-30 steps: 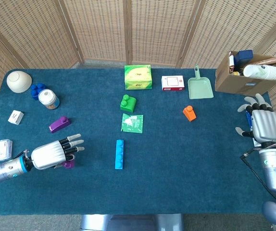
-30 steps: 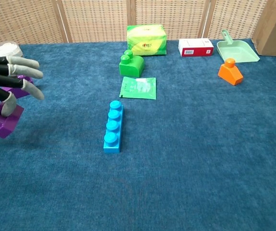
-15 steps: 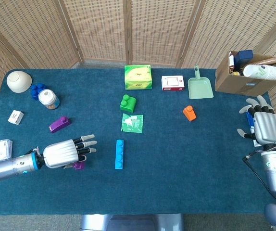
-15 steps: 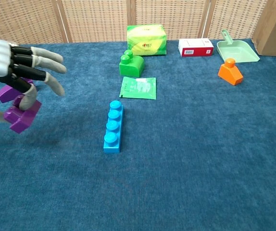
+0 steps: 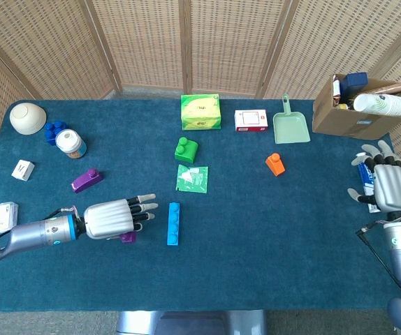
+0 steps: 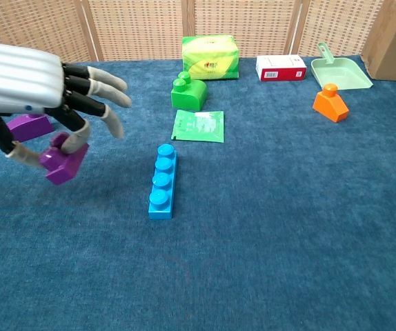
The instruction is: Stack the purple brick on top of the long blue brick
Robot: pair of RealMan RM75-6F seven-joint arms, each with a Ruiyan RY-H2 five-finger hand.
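Observation:
My left hand [image 5: 117, 218] [image 6: 39, 93] pinches a small purple brick [image 6: 65, 160] [image 5: 127, 237] between thumb and a finger, lifted off the cloth, while the other fingers stretch out flat toward the right. The long blue brick [image 5: 173, 223] [image 6: 161, 180] lies lengthwise on the table just right of those fingertips, untouched. A second purple brick [image 5: 86, 180] [image 6: 29, 126] rests behind the hand. At the far right edge my right hand [image 5: 385, 184] hovers with fingers spread and nothing in it.
A green brick [image 5: 185, 149], a green packet [image 5: 191, 178], a green box [image 5: 200, 112], a red-white box [image 5: 251, 120], a scoop [image 5: 290, 125] and an orange brick [image 5: 275, 164] lie behind the blue brick. A cardboard box [image 5: 358, 105] stands back right. A bowl [image 5: 27, 117], jar [image 5: 69, 143] and small white boxes sit left.
My left hand has carried the small purple brick rightward, closing on the long blue brick. The right hand drifted slightly to the right.

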